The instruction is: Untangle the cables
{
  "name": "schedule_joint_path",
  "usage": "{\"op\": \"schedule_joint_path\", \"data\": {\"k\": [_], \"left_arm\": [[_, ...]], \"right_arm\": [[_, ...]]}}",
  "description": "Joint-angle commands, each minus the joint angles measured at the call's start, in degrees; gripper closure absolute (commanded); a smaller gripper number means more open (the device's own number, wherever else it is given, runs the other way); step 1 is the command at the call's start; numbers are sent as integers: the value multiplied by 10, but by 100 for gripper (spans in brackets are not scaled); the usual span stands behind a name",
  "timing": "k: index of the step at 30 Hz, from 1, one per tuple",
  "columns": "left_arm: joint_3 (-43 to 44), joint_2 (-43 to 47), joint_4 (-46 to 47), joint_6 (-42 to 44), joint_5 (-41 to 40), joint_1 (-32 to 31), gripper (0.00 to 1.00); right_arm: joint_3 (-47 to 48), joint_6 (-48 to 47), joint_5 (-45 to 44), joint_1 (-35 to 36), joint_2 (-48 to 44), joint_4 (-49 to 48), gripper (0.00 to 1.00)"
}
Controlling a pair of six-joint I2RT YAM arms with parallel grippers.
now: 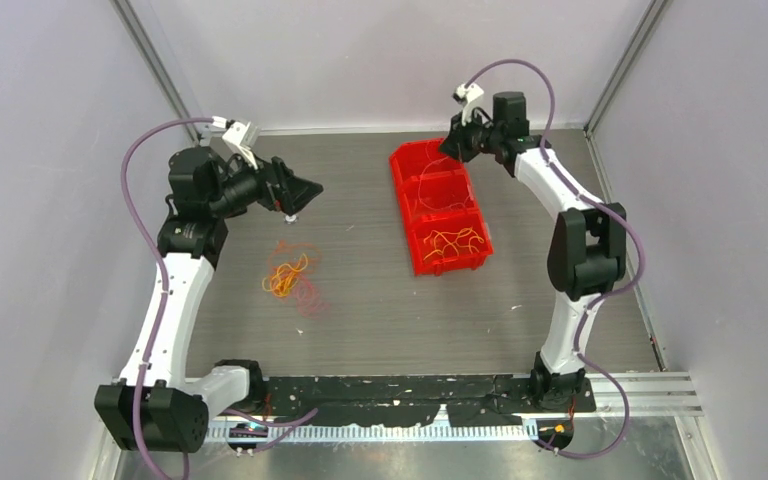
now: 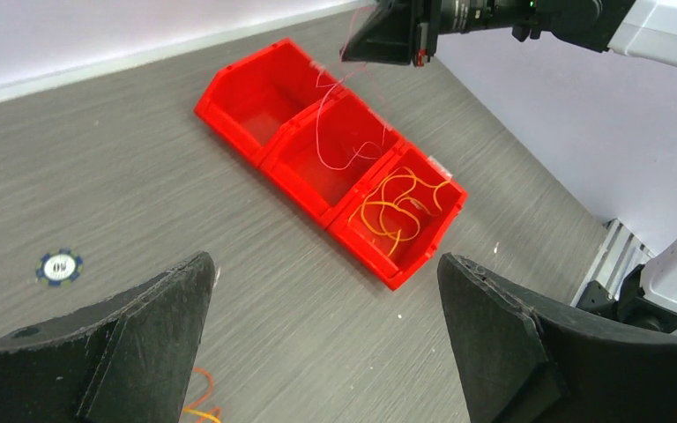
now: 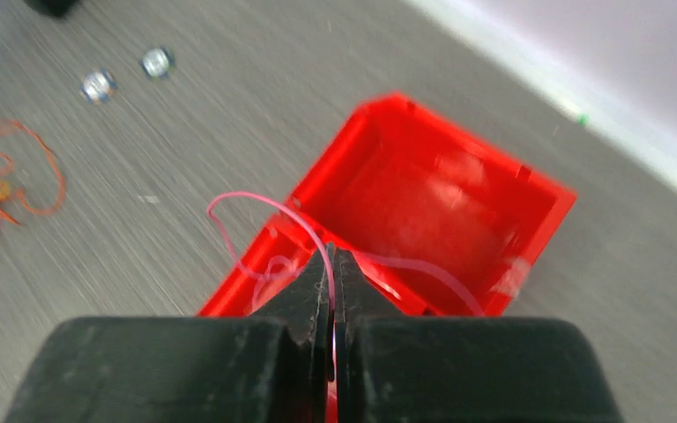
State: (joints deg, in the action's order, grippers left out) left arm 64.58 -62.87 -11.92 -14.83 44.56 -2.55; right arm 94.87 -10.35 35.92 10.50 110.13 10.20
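A tangle of orange, yellow and pink-red cables (image 1: 292,276) lies on the table left of centre; a bit of it shows in the left wrist view (image 2: 201,401) and in the right wrist view (image 3: 0,181). My left gripper (image 1: 298,203) is open and empty, hovering above and behind the tangle. My right gripper (image 1: 457,140) is shut on a thin pink cable (image 3: 269,211) above the far end of the red bin (image 1: 440,205). The pink cable hangs down into the bin (image 2: 335,132). Orange and yellow cables (image 2: 397,207) lie in the bin's near compartment.
The red bin (image 2: 256,141) has three compartments in a row. A blue-and-white round token (image 2: 59,266) lies on the table. Two small round tokens (image 3: 125,74) show in the right wrist view. Walls close in the table at left, back and right.
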Motion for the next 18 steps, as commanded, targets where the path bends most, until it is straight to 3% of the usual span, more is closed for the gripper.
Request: {"op": "schedule_joint_path", "data": {"k": [1, 12, 18], "left_arm": [[-10, -13, -17, 18, 9, 20, 0], [-8, -31, -27, 26, 11, 23, 0], [-8, -35, -30, 28, 11, 23, 0]], "right_arm": [[24, -59, -37, 14, 28, 70, 95], [65, -200, -120, 33, 93, 220, 95], [51, -268, -138, 46, 80, 281, 95]]}}
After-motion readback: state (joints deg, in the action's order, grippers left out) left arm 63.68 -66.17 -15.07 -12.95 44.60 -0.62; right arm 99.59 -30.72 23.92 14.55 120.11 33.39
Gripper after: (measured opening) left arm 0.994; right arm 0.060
